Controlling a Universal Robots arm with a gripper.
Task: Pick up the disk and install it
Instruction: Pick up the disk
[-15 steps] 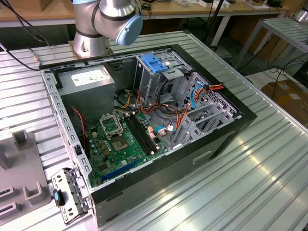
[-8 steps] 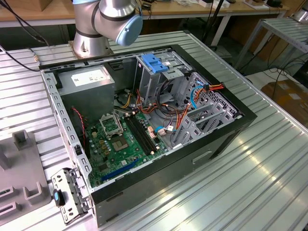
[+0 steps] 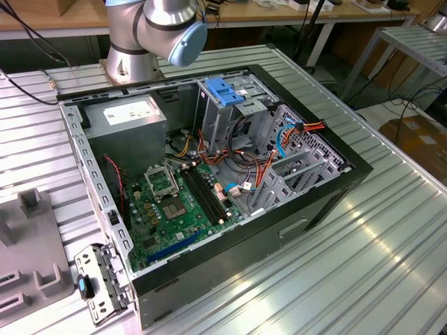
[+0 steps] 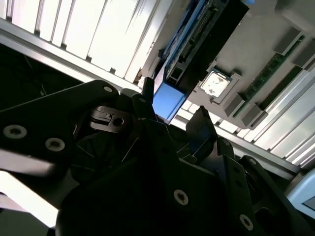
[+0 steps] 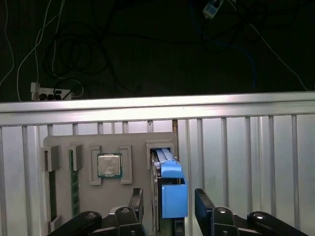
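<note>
The disk (image 5: 170, 169) stands on its thin edge in a slot of the grey tray (image 5: 135, 142), with its blue frame (image 5: 173, 201) facing the gripper (image 5: 169, 194). It is a flat metal box, hard and stiff, and likely heavy for its size — it will not bend, but a drop or a bump could hurt it. The blue plastic frame looks thin and smooth, so it may be slippery and may give a little. The best place to hold it seems to be across the two wide flat sides, far enough in to catch the metal and not just the plastic.

The jaws are part open, one finger (image 5: 204, 206) on each side of the blue frame, with a gap showing on both sides — they pinch nothing. In the second wrist view the blue frame (image 4: 167, 101) sits between the two black tips too.

Beside the disk, the tray holds a shiny square chip (image 5: 109, 164) and a long green memory stick (image 5: 75, 182), each in its own pocket. The tray lies on a table (image 5: 236, 147) of ribbed silver metal. In the exterior view, the open computer case (image 3: 230, 279) lies on that table, with a green board (image 3: 174, 206) and a grey cage (image 3: 222, 94) with a blue handle inside.
</note>
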